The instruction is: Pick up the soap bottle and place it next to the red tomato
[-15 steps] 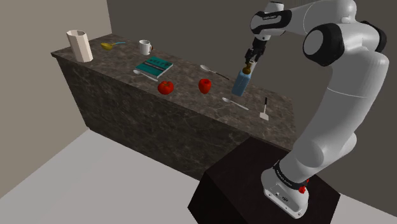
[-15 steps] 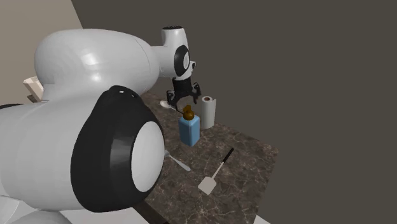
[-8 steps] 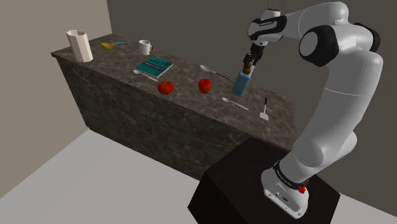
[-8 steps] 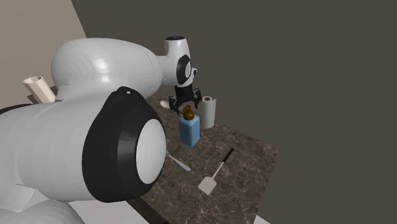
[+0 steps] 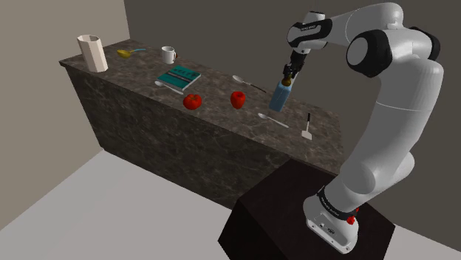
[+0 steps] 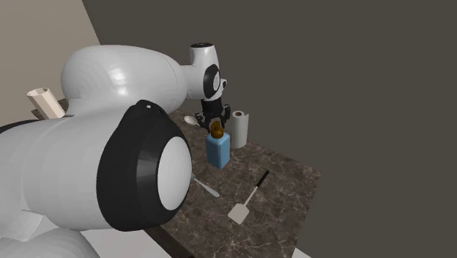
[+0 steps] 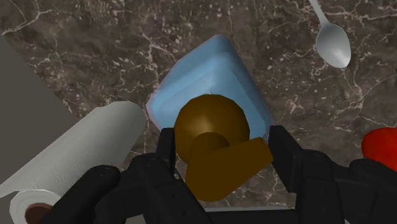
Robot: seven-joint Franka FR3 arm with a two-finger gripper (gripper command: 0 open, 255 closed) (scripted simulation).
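Observation:
The soap bottle [image 5: 279,96] [image 6: 217,150], a blue block with a brown pump top, stands upright on the dark marble counter [image 5: 148,92]. My black gripper [image 5: 289,74] [image 6: 216,126] [image 7: 222,149] comes down on it from above. Its fingers [image 7: 167,145] clasp the brown pump head from both sides over the blue body [image 7: 210,76]. Two red round fruits lie toward the shoulder view's left of the bottle, one near [image 5: 238,99] and one farther [image 5: 192,101]. The near one's edge [image 7: 380,147] shows beside my gripper.
A paper towel roll [image 6: 239,126] [image 7: 70,159] stands close behind the bottle by the wall. Spoons [image 5: 272,120] [image 7: 334,41], a spatula [image 5: 306,129] [image 6: 249,199], a teal book [image 5: 178,77], a mug [image 5: 168,54] and a beige vase [image 5: 93,53] share the counter.
The gripper has come down over the pump head, and its fingers have closed in from wide apart onto it. The bottle has not moved.

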